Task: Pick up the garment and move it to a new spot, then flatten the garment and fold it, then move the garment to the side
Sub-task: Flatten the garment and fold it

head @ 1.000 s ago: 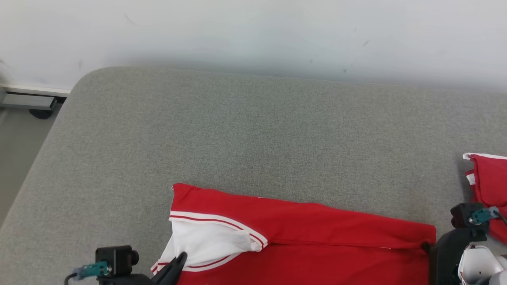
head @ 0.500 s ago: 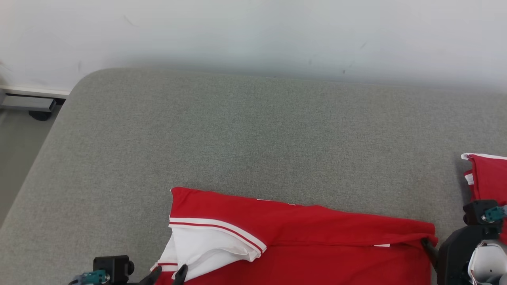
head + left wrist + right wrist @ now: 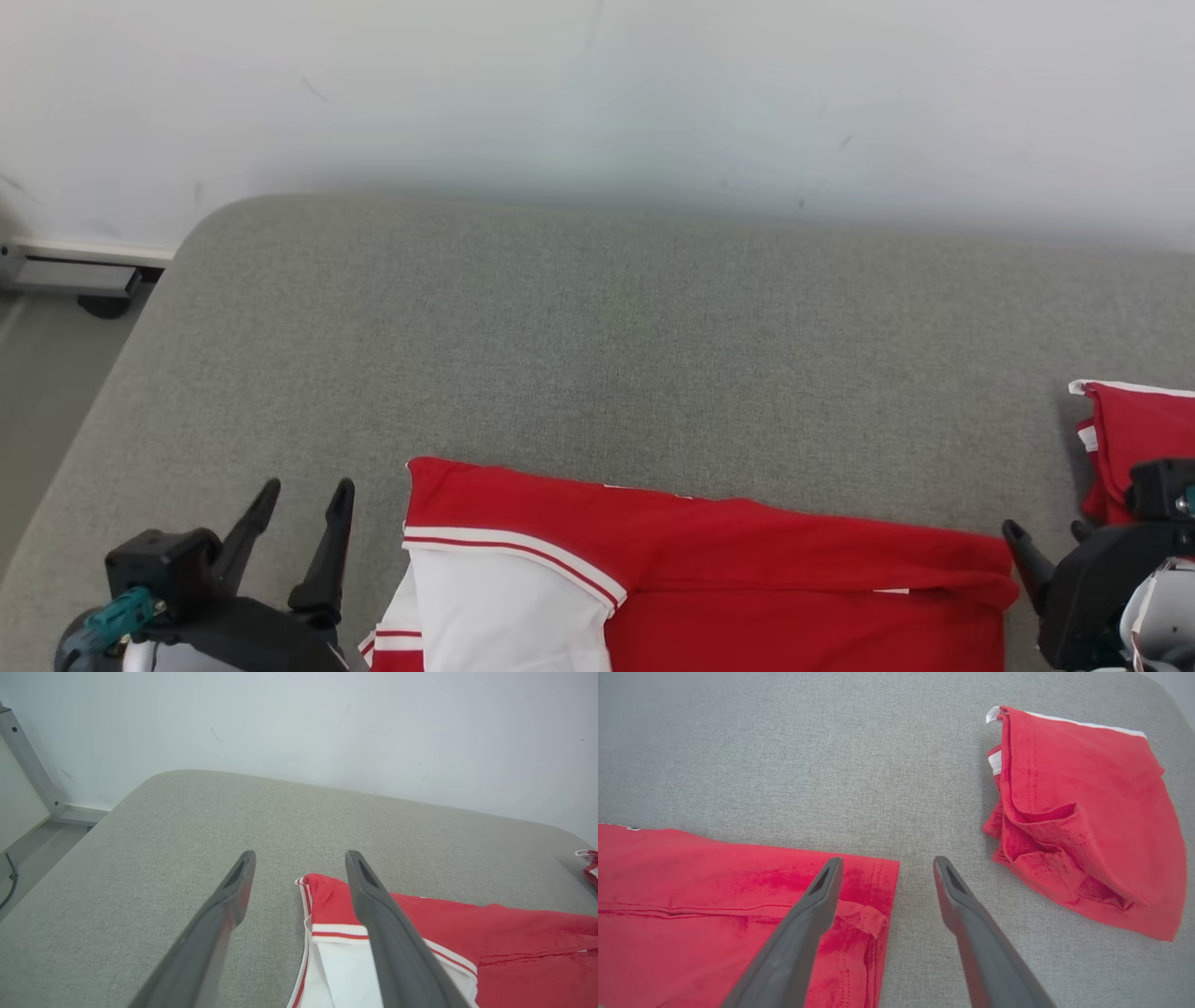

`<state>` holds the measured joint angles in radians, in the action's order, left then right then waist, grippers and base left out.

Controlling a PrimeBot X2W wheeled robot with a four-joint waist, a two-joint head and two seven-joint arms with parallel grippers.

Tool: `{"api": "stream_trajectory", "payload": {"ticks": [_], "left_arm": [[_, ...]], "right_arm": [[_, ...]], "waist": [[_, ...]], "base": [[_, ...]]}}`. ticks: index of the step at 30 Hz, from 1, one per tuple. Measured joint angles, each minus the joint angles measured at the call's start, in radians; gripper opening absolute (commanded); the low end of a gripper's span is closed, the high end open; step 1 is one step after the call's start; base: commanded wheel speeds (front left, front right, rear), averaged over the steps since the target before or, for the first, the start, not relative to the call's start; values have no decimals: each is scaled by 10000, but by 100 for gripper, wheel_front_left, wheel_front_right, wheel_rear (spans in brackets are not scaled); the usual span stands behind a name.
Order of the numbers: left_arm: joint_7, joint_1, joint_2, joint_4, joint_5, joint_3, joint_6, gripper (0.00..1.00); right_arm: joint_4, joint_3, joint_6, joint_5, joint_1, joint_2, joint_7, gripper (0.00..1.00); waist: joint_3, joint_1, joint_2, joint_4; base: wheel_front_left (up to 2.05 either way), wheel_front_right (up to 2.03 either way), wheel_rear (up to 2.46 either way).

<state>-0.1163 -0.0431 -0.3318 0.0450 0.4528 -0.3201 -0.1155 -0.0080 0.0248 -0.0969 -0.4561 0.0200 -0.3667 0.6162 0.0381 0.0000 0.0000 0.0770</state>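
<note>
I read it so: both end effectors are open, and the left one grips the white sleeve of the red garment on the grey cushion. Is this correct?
Not quite. The left end effector grips nothing: the head view shows it open beside the white sleeve of the red garment, not touching it. The right end effector is open too.

A table (image 3: 597, 355) covered in grey fabric, with rounded corners, stands against a scuffed white wall (image 3: 597, 84). Near its right edge lies a small crumpled red cloth (image 3: 1092, 821) with white trim. A metal rail (image 3: 70, 277) runs low along the wall at left, above the floor (image 3: 47, 373).
</note>
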Motion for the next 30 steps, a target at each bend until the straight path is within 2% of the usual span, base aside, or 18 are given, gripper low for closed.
{"api": "stream_trajectory", "payload": {"ticks": [6,15,30], "left_arm": [[993,-230,194,-46,-157,234,-42,100],[1630,-211,328,-558,-531,460,-77,100],[1737,-86,307,-1352,-518,782,-79,100]], "right_arm": [[-332,192,-67,-165,394,731,-823,100],[-633,376,-100,-176,478,1664,-2686,100],[-221,184,10,-153,367,2337,-4761,100]], "waist": [[-365,0,0,-51],[-749,0,-1,-556],[-1201,0,-1,-1293]], "base": [[0,0,0],[0,0,0],[0,0,0]]}}
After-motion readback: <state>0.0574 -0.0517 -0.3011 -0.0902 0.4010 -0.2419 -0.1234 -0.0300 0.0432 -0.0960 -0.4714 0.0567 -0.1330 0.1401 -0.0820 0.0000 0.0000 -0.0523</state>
